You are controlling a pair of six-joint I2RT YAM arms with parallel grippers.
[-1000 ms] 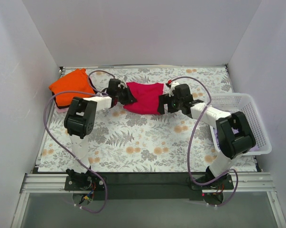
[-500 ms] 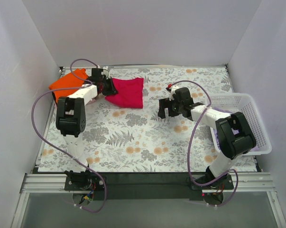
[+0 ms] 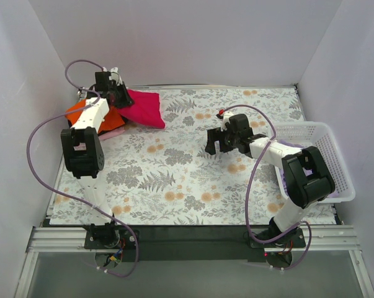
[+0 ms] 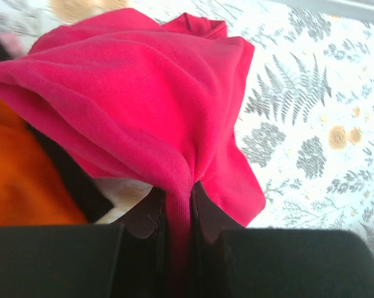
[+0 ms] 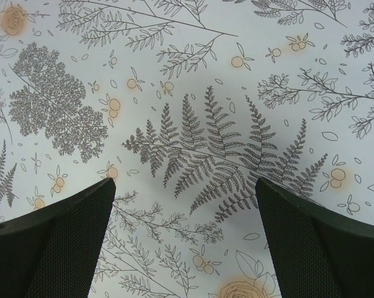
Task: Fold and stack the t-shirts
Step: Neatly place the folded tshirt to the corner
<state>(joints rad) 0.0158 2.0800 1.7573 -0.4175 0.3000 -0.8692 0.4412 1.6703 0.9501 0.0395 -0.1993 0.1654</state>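
Observation:
My left gripper (image 3: 118,99) is shut on the folded crimson-magenta t-shirt (image 3: 143,108) and holds it at the far left of the table, its edge over the bright orange t-shirt (image 3: 87,115). In the left wrist view the crimson cloth (image 4: 143,93) bunches out from between the shut fingers, with orange cloth (image 4: 16,180) to the left. A strip of pale pink shirt (image 3: 112,132) shows under the orange one. My right gripper (image 3: 213,141) is open and empty over the bare mat at centre right; its fingers (image 5: 56,248) frame only fern print. The lavender shirt is not clearly visible.
A white lattice basket (image 3: 326,158) stands at the right edge beside the right arm. White walls close in the table on three sides. The floral mat (image 3: 174,180) covers the table.
My left gripper has carried the crimson-magenta shirt from the table's middle to the far left, up to the orange shirt. My right gripper let go of the shirt and stays at centre right, open.

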